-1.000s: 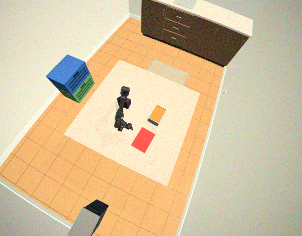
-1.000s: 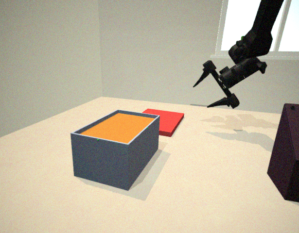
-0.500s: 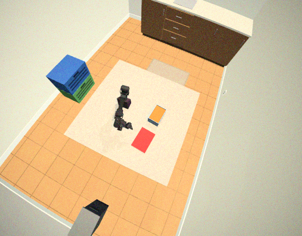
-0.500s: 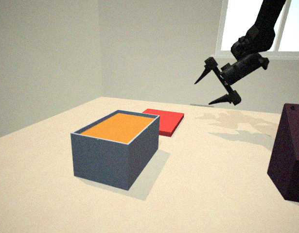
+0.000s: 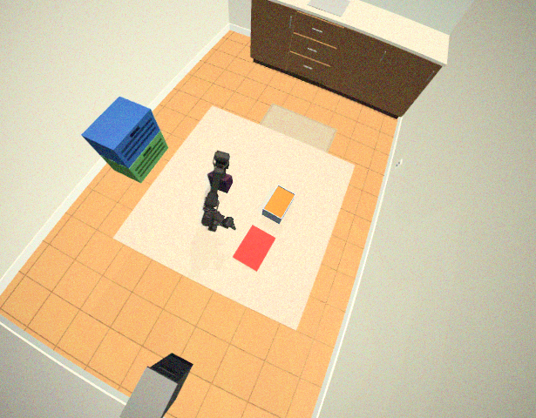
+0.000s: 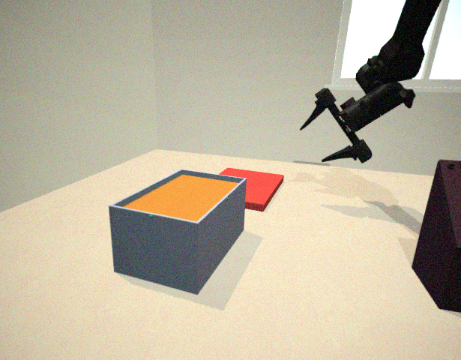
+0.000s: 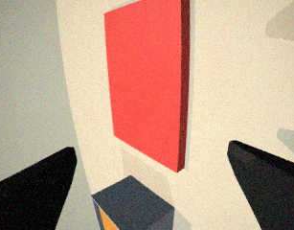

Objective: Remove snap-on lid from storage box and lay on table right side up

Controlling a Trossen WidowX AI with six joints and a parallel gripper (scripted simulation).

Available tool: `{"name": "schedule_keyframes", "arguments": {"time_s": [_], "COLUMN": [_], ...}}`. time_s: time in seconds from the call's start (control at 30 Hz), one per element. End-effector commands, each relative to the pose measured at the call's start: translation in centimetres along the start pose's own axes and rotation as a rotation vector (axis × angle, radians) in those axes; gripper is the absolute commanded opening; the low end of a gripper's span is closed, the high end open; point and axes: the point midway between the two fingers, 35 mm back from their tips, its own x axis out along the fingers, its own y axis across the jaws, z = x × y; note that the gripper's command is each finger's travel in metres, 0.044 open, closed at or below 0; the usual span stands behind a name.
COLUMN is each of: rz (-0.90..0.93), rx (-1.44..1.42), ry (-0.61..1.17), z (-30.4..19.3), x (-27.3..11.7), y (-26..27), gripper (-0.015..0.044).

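Note:
The storage box [image 5: 271, 216] [image 6: 157, 247] [image 7: 132, 197] is dark blue-grey and stands upright, open at the top, with a flat orange surface [image 5: 279, 202] [image 6: 184, 195] inside it. The red lid [image 5: 254, 248] [image 6: 264, 187] [image 7: 147, 81] lies flat on the pale table [image 5: 168, 216] [image 6: 300, 290], a short way from the box and apart from it. Its smooth broad face is up; its underside is hidden. My gripper [image 5: 234, 225] [image 6: 312, 145] [image 7: 153, 152] is open and empty. It hangs above the table, to the side of the lid, and touches neither the lid nor the box.
The arm's dark base block [image 5: 226, 182] [image 6: 433, 240] stands on the table, across from the box. Beyond the table are a blue crate [image 5: 117, 128] on a green crate [image 5: 151, 157], brown cabinets [image 5: 340, 67] and a grey and black object [image 5: 155, 391].

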Motion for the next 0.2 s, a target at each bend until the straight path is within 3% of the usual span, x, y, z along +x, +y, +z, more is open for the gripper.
{"name": "schedule_keyframes", "arguments": {"time_s": [0.0, 0.17], "rz": [-0.001, -0.001], "rx": [0.002, 0.002], "ry": [-0.002, -0.002], "z": [0.03, 0.03], "x": [0.01, 0.01], "y": [-0.04, -0.04], "gripper": [0.0440, 0.0440]}}
